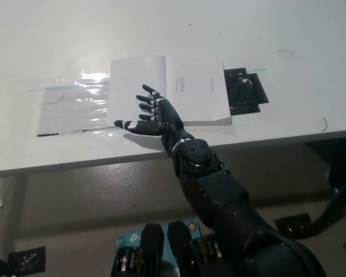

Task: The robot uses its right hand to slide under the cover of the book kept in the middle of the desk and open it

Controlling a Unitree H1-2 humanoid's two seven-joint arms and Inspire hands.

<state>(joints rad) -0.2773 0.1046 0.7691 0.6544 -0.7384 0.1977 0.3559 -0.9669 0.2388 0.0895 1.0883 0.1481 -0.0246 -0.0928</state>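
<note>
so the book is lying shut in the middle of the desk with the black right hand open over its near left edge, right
Not quite: the book is lying open, not shut, its cover folded flat to the left. The head view shows this. The rest holds: it sits in the middle of the desk, and the black right hand is open over its near left edge.
</note>
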